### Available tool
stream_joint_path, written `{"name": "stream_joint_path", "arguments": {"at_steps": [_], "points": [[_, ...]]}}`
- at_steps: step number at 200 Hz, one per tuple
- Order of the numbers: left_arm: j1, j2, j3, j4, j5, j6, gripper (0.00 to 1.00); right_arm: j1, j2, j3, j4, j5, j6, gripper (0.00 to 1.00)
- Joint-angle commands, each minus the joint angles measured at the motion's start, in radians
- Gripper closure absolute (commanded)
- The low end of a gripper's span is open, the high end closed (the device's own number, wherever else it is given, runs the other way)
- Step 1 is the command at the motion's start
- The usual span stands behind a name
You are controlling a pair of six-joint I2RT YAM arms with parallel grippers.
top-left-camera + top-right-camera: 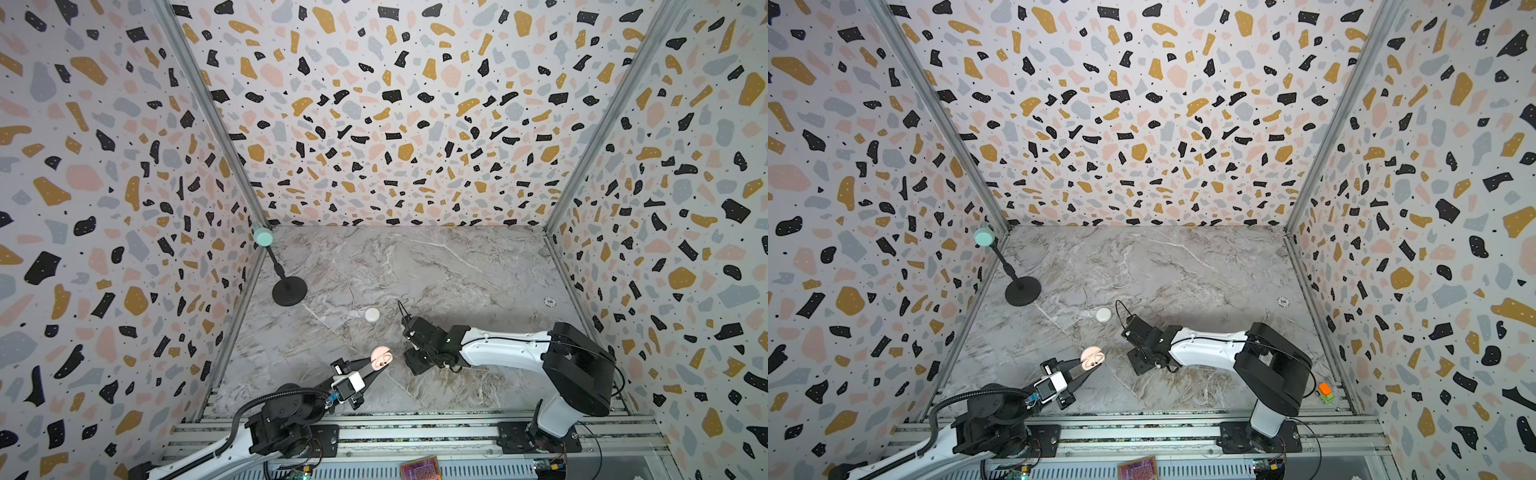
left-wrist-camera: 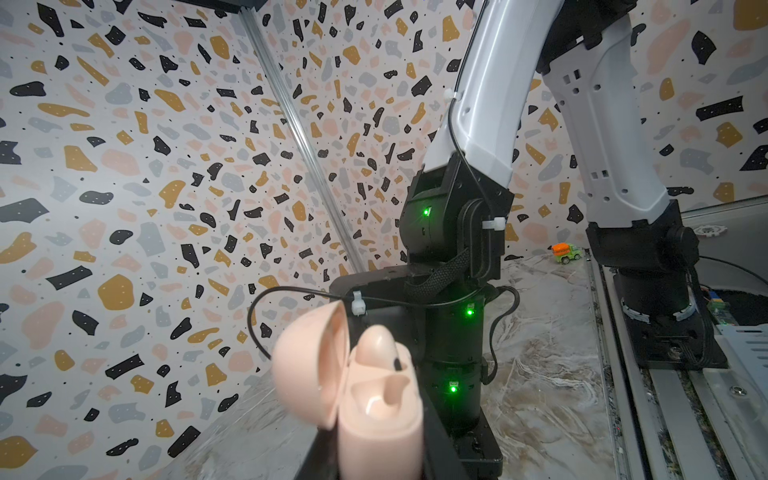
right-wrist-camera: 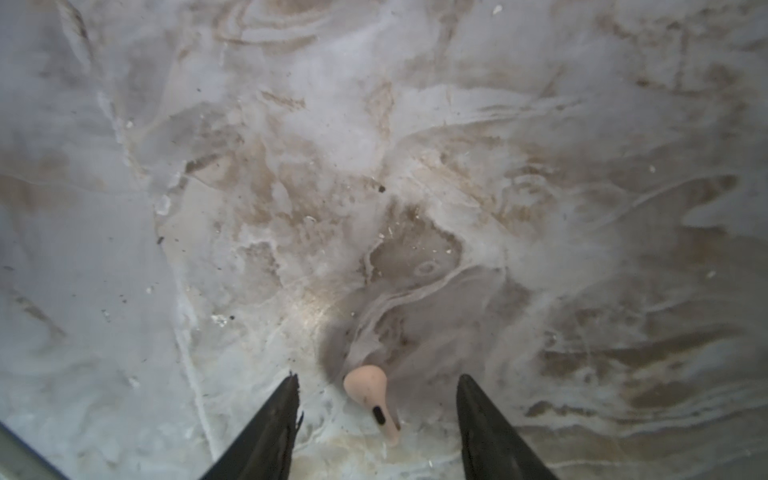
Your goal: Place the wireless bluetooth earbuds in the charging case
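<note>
— What's the counter point(image 3: 374, 124) made of?
— It looks like marbled stone, or a print of it. Grey and tan, smooth with a soft sheen, speckled with grit.
— And the charging case point(image 2: 376, 436)?
— Pale pink plastic, smooth and glossy, like the earbud point(image 3: 365, 388).
— The right claw point(image 3: 379, 375)?
— Matt black fingers point(image 3: 270, 428), one tip chipped rough.
— Near edge?
— Ribbed bare-metal rails point(image 1: 415, 432). The walls point(image 1: 374, 104) look matt, a printed terrazzo.
</note>
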Motion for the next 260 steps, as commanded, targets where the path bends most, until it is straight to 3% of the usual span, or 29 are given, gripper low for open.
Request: {"name": "stream_joint_path", "arguments": {"at_steps": [1,165,260], "points": [[0.006,-0.011,-0.003,0.031,0.007,0.005,1.0,0.009,-0.003,0.028,-0.037,0.027,-0.013,0.42],[0.005,-0.011,-0.005,0.031,-0.004,0.009,1.0,0.015,0.051,0.036,-0.035,0.019,-0.014,0.69],[0.005,-0.011,-0.005,0.031,-0.008,0.007,1.0,0.033,0.061,0.054,-0.075,0.05,0.018,0.72]]}}
